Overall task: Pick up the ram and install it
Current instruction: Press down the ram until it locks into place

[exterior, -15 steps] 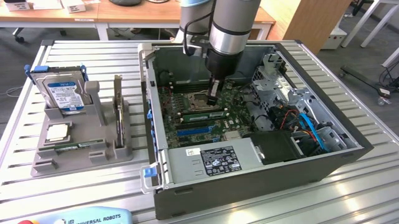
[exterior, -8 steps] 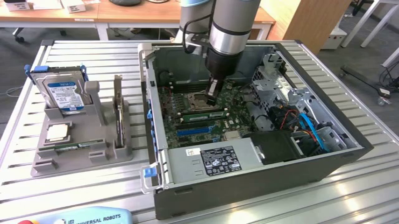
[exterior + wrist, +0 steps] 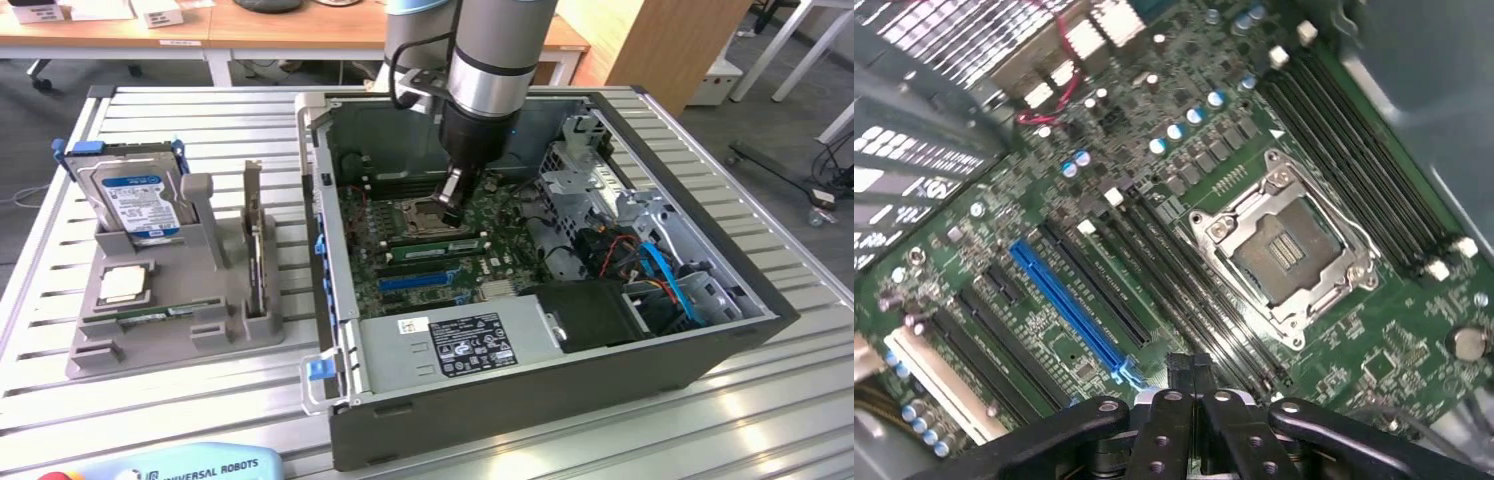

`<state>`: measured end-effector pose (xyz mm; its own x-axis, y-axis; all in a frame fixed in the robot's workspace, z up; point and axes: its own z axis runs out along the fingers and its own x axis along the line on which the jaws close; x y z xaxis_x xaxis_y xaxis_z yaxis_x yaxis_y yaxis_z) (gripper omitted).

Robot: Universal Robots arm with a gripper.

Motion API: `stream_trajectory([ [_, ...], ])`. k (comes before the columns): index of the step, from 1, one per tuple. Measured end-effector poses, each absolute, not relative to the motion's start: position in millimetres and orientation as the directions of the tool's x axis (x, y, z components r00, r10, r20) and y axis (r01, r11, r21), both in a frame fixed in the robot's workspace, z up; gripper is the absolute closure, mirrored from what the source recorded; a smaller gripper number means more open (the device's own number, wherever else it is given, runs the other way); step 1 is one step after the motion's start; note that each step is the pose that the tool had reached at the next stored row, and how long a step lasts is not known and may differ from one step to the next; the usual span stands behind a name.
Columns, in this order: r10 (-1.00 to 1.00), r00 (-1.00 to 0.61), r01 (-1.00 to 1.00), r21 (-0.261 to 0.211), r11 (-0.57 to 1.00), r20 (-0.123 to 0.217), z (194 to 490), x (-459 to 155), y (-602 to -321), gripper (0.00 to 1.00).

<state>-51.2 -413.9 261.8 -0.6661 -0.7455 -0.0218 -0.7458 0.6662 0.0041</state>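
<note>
The ram (image 3: 424,244) is a long, narrow green stick. It stands on its long edge near the centre of the motherboard (image 3: 497,262), parallel to the CPU socket (image 3: 416,212) and just beside it. Seating depth cannot be determined.

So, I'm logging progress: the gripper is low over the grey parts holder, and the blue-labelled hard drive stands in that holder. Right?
Not quite. The exterior view shows the gripper inside the open computer case, low over the motherboard beside the CPU socket, not over the grey parts holder. The blue-labelled hard drive does stand in that holder.
</note>
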Motion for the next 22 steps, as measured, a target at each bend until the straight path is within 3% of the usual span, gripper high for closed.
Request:
stream_trajectory([
  [22,-0.47,-0.883,-0.47,0.004,0.883,-0.022,261.8,-51.2,-413.9,0.9],
])
